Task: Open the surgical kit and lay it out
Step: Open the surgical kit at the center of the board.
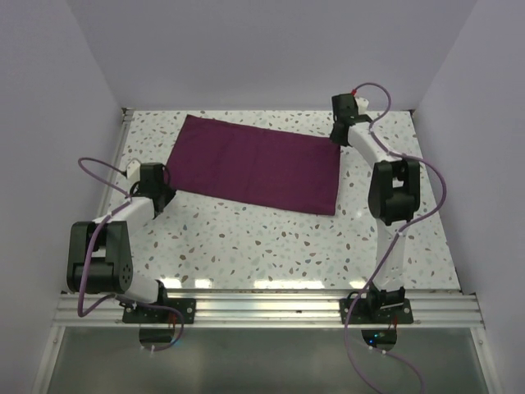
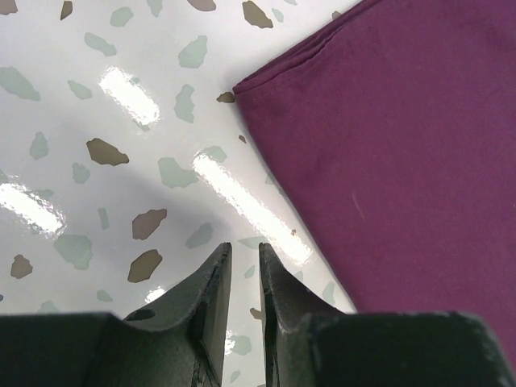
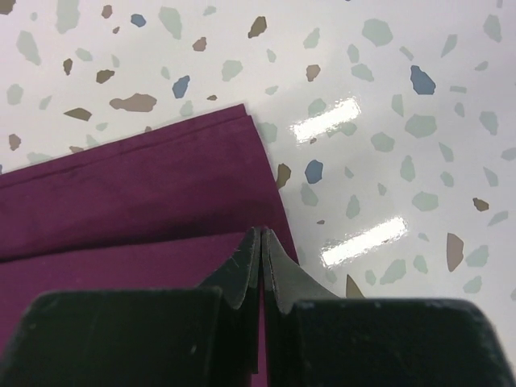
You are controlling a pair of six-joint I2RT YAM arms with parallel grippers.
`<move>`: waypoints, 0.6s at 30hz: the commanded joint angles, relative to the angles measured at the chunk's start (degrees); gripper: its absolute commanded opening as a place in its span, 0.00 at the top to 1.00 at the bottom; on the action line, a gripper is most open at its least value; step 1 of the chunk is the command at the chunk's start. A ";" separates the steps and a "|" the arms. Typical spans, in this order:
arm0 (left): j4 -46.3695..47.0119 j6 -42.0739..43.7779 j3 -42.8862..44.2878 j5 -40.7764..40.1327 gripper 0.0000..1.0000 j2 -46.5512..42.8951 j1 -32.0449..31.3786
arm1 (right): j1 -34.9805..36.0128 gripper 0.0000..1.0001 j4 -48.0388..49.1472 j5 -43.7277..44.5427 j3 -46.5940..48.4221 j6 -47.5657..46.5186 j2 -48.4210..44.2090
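The surgical kit's dark magenta-purple cloth wrap (image 1: 254,164) lies folded as a flat rectangle on the speckled table. The steel tray and the instruments are not in view. My left gripper (image 1: 166,191) is low at the wrap's near left corner. In the left wrist view its jaws (image 2: 244,251) stand a narrow gap apart over bare table, empty, with the wrap's corner (image 2: 403,145) ahead of them. My right gripper (image 1: 338,135) is at the wrap's far right corner. Its jaws (image 3: 261,232) are pressed together at the wrap's edge (image 3: 145,193), with a purple sliver between them.
The white speckled table (image 1: 262,238) is walled at the back and both sides. The aluminium rail (image 1: 262,308) with both arm bases runs along the near edge.
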 commanded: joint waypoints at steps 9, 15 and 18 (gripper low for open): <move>-0.48 1.66 3.30 0.11 0.66 -4.33 -0.20 | 5.74 1.00 -1.52 -1.49 -1.88 -1.70 -8.21; -4.61 3.77 8.48 0.81 0.52 -7.75 -0.29 | 14.18 1.00 -0.20 -1.32 -10.92 -2.06 -16.38; -8.12 4.30 11.90 0.20 0.53 -10.21 -0.20 | 18.75 1.00 0.59 -0.71 -19.26 -0.22 -24.89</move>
